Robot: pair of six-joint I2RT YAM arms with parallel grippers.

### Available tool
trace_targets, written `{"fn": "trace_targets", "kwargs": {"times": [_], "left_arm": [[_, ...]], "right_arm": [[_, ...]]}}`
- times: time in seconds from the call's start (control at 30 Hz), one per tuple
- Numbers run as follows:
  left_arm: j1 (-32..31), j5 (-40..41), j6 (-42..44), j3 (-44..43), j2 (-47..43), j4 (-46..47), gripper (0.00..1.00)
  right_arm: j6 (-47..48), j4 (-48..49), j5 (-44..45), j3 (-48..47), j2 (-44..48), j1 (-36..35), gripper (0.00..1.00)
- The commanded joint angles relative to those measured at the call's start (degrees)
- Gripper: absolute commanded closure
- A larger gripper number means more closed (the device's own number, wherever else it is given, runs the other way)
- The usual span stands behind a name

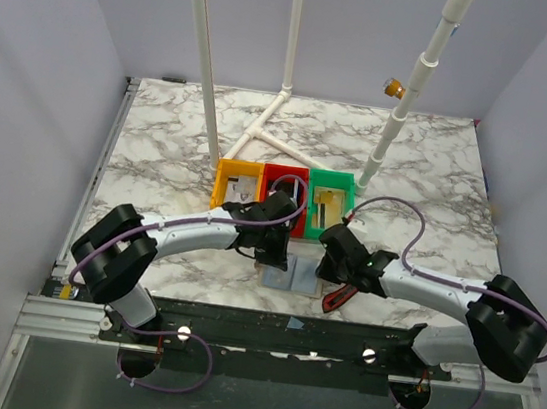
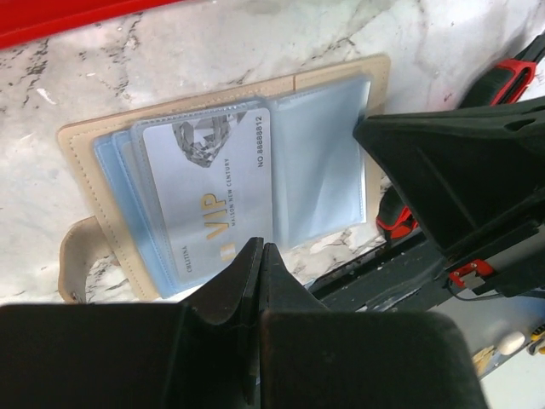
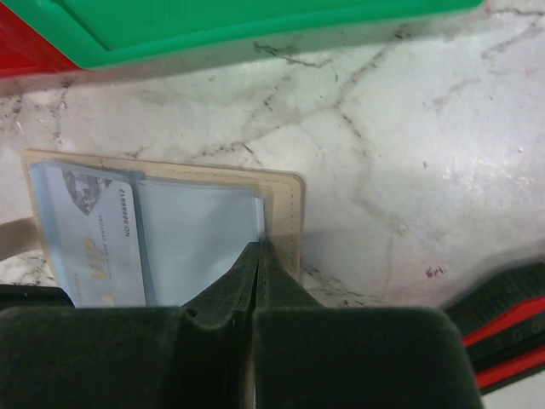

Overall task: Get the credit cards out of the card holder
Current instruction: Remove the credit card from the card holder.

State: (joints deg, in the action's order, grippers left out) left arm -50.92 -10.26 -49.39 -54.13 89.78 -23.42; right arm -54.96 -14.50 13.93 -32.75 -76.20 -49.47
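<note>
Card holder (image 2: 315, 153) open on marble worktop (image 3: 409, 153), VIP card (image 2: 209, 187) in its sleeve — left jaws pressed together at its near edge, right jaws pressed together at its right edge.

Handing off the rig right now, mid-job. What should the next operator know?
Left gripper: shut, tips at the near edge of the card holder, by the VIP card.
Right gripper: shut, tips at the holder's right edge. I cannot tell whether either pinches a sleeve.
Holder: lying open on the marble table.
Done: holder opened.
Left: VIP card is still in its sleeve; no card is out yet.
</note>
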Motion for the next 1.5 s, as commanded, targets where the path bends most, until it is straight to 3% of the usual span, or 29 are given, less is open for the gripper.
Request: {"fn": "trace_targets", "kwargs": {"times": [0.0,0.33,0.63,0.7,0.87,1.13,1.47], "left_arm": [[0.5,2.3,0.0,1.9,-2.8,-0.2,1.0],[2.5,6.1,0.4,5.2,-5.3,-1.2,1.0],[3.6,6.3,1.2,4.6,-4.2,-0.1,1.0],[3.8,6.2,1.2,4.6,-3.9,0.1,1.0],[4.3,6.2,1.0,4.8,-3.8,0.6,1.0],[4.3,5.9,1.0,5.0,-2.4,1.7,1.0],[4.3,4.9,1.2,5.3,0.5,3.5,1.0]], "right_arm": [[2.9,1.6,0.0,-0.7,-3.8,0.9,0.99],[7.8,2.3,-0.5,-3.4,-5.2,3.3,0.97],[9.0,-3.9,-5.8,-6.2,7.5,3.3,0.62],[8.7,-3.8,-8.4,-7.1,8.6,3.3,0.58],[7.3,0.3,-13.5,-7.1,5.7,3.2,0.59],[4.6,11.0,-21.1,-4.7,-2.3,3.2,0.69],[2.9,16.9,-21.7,-2.1,-6.7,3.3,0.71]]}}
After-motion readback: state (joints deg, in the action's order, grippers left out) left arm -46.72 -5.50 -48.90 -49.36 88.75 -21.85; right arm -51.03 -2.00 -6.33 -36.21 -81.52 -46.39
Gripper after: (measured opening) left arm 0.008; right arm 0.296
